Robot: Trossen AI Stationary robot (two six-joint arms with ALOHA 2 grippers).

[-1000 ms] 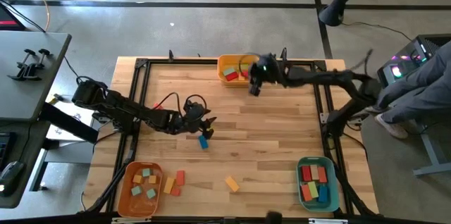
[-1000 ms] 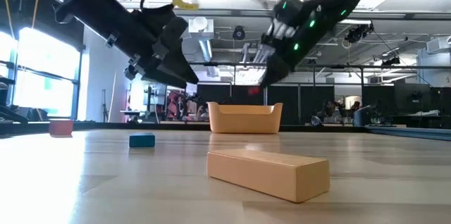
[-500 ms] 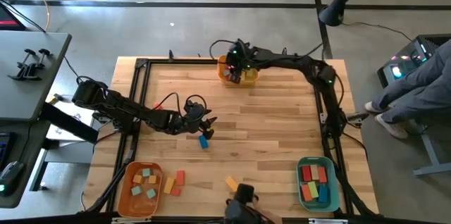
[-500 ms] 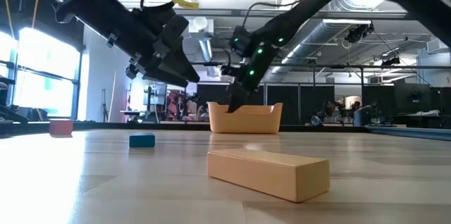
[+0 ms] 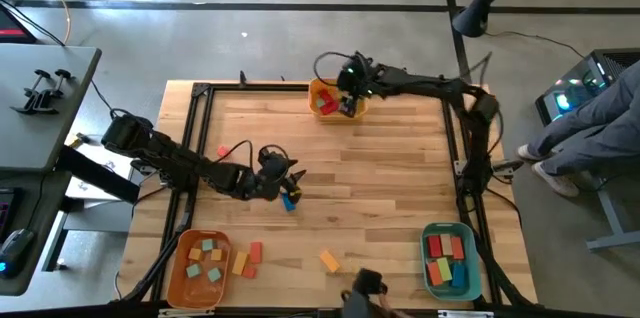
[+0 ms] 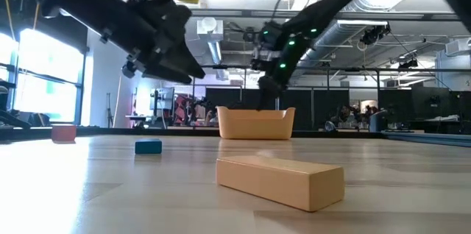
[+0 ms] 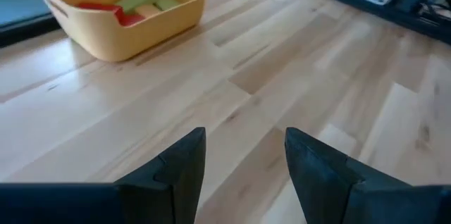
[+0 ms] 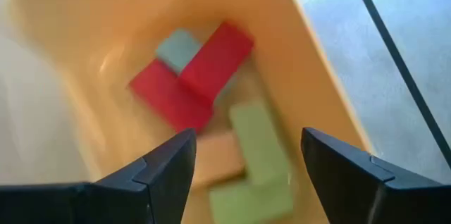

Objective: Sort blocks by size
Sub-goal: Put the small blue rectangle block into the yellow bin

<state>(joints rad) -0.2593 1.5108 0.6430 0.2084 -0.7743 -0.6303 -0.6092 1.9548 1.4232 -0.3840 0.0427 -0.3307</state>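
A blue block [image 5: 288, 201] lies on the wooden table; it also shows in the low view [image 6: 149, 146]. My left gripper [image 5: 291, 183] hovers just beside and above it, open and empty [image 7: 243, 146]. My right gripper [image 5: 347, 106] hangs open and empty [image 8: 246, 146] over the yellow bin [image 5: 322, 86], which holds red [image 8: 211, 62], teal and green [image 8: 257, 143] blocks. An orange bar [image 5: 329, 261] lies near the front edge. A small red block [image 5: 222, 151] lies at the left. An orange block [image 5: 240, 263] and a red block [image 5: 255, 253] lie beside the orange bin.
The orange bin [image 5: 182, 280] at the near left holds several small blocks. The teal bin [image 5: 470, 258] at the near right holds several long blocks. A black frame [image 5: 200, 93] edges the table. A person [image 5: 590, 128] sits beyond the right edge.
My right gripper has swung toward the table's left over the yellow bin, dipped to its rim, then risen a little above it. My left gripper has stayed almost where it was. The blocks on the table have stayed where they were.
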